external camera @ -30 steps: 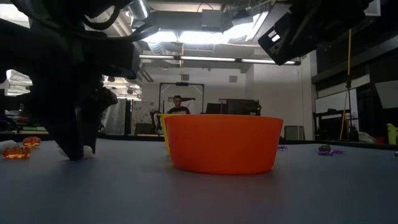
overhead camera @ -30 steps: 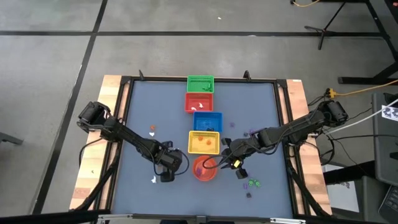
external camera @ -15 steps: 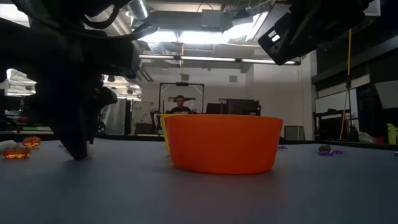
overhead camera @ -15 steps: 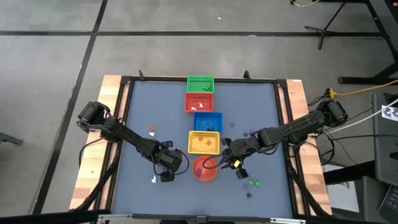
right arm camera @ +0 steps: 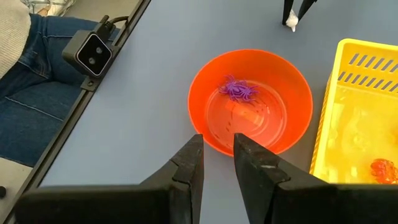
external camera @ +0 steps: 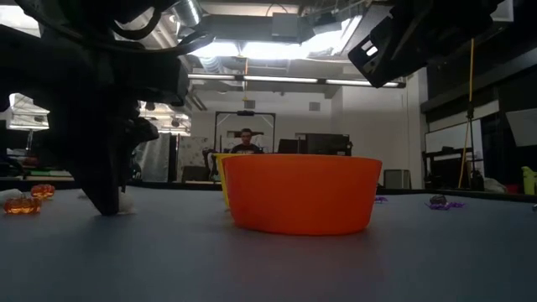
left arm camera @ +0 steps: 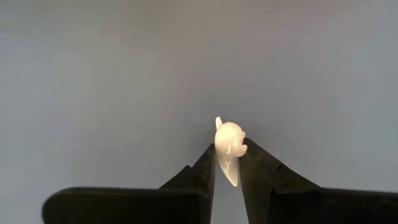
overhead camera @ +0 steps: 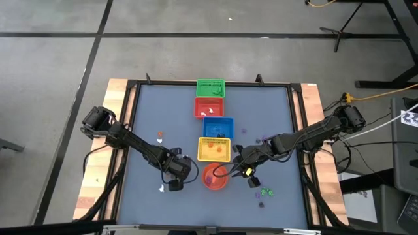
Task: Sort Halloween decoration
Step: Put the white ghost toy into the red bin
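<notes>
Beside the orange bowl (overhead camera: 215,177), the left hand (left arm camera: 227,163) pinches a white ghost trinket (left arm camera: 229,148) on the tabletop (overhead camera: 163,111). To the right of the bowl, the right hand (right arm camera: 217,163) hovers with fingers slightly apart, holding nothing.

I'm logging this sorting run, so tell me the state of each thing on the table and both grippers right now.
left gripper: shut on the white ghost trinket, down at the table
right gripper: open, empty, beside the orange bowl
orange bowl: upright, holds a purple spider trinket
yellow basket: upright, holds orange trinkets
green trinket: loose on the table
</notes>
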Available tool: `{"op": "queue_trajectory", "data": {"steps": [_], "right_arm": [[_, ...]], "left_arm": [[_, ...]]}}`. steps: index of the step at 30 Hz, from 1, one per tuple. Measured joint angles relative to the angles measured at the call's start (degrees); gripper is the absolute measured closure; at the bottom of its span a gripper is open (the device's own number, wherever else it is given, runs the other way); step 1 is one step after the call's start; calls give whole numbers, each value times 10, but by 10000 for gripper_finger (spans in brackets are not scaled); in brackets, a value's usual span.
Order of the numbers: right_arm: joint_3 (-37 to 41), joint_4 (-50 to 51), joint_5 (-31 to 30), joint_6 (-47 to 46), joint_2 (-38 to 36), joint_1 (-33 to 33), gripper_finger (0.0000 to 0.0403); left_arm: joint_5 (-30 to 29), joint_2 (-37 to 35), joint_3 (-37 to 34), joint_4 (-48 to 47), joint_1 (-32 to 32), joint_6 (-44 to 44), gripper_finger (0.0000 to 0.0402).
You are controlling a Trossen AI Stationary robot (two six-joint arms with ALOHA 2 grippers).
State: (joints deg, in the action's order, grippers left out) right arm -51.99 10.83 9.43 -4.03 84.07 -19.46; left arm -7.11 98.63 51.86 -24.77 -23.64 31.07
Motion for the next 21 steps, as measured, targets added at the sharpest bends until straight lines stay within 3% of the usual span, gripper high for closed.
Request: {"op": "queue_trajectory", "data": {"steps": [21], "right_arm": [[0, -3, 0, 0, 0, 0, 317]], "left_arm": [[-13, 0, -1, 74, 3, 18, 365]]}}
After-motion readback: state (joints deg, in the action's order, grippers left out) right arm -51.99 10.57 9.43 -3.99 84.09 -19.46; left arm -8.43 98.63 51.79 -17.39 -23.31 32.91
